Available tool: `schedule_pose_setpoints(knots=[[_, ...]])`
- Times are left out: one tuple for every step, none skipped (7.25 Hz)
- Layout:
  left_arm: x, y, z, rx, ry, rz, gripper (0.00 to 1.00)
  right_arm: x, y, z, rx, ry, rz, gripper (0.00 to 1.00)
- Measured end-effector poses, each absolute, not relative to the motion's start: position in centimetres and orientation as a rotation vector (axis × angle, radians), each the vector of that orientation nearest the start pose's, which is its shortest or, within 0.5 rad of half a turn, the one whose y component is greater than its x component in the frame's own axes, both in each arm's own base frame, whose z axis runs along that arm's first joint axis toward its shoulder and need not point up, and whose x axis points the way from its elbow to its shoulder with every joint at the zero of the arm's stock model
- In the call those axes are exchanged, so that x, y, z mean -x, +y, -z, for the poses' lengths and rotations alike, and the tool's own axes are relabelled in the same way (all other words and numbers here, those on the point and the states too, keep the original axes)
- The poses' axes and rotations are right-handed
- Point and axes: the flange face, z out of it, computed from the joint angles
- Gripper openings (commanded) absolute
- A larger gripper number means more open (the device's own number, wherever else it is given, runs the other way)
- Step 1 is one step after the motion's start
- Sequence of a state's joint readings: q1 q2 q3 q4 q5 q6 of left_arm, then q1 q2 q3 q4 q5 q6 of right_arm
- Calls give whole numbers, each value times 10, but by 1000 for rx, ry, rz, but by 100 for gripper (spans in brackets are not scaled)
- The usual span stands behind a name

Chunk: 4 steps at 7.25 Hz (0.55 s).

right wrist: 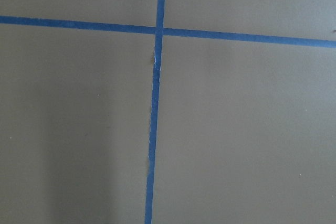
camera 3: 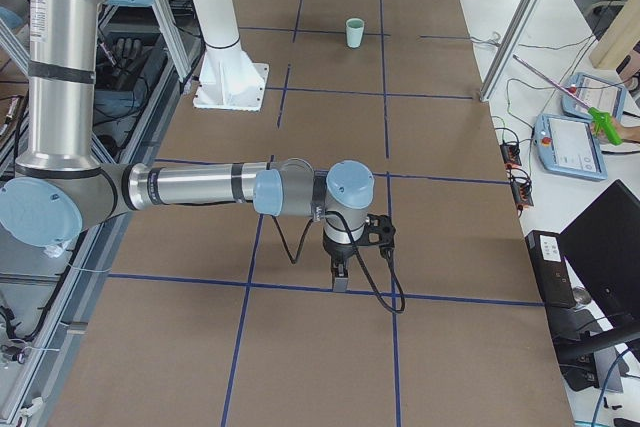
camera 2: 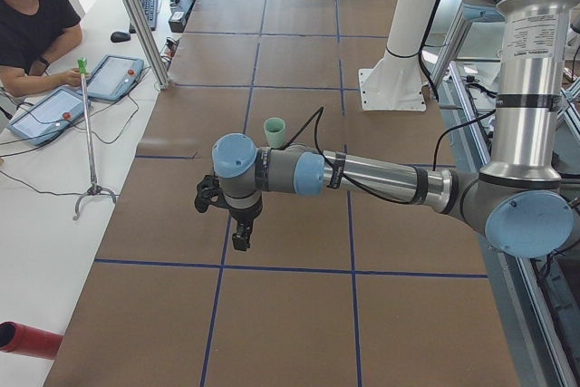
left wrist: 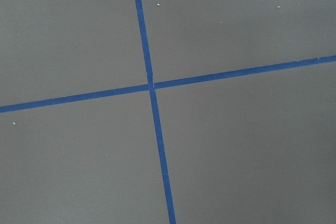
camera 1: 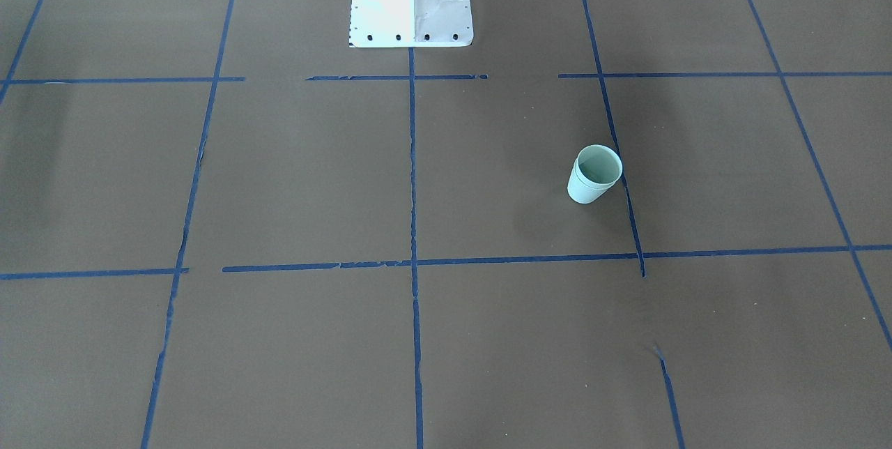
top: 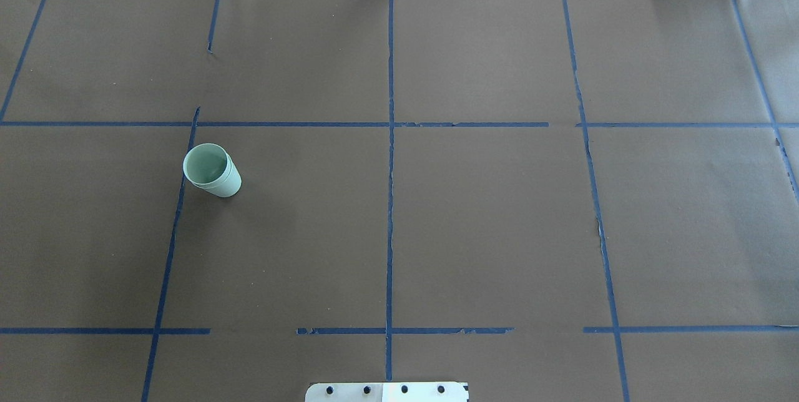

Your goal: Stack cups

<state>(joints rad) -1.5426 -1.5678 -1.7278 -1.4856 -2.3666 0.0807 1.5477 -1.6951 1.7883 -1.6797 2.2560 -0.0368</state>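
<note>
Cups (top: 212, 171) are sitting nested, upright, at 9 o'clock on the overhead table; the stack is looking done. In the left view they are lying at 1 o'clock beyond the left gripper (camera 2: 239, 237), the nearer one. The right gripper (camera 3: 341, 275) is hanging well apart. Only the side views are showing the grippers, so I cannot tell how either is set.

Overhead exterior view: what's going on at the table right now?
The two pale mint-green tapered cups sit nested one inside the other, upright on the brown paper-covered table beside a blue tape line, so the stack looks done. Nothing holds them. The left gripper and right gripper each hang over bare table away from the stack; I cannot tell how either is set.
</note>
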Motion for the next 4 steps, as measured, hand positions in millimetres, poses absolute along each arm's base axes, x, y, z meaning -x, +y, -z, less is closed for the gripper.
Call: schedule_pose_setpoints(knots=[[50,-494,-592,-88,795,-128,100,-60,-438,-626,10,-686,52,100],[54,-494,-594,-89,795,-122,100,-60,-438,-626,10,-686,52,100],[59,-491,-598,-88,795,-114,100,-60,-438,-626,10,-685,52,100],[62,-489,-600,-87,795,-107,100,-60,-438,-626,10,-684,52,100]])
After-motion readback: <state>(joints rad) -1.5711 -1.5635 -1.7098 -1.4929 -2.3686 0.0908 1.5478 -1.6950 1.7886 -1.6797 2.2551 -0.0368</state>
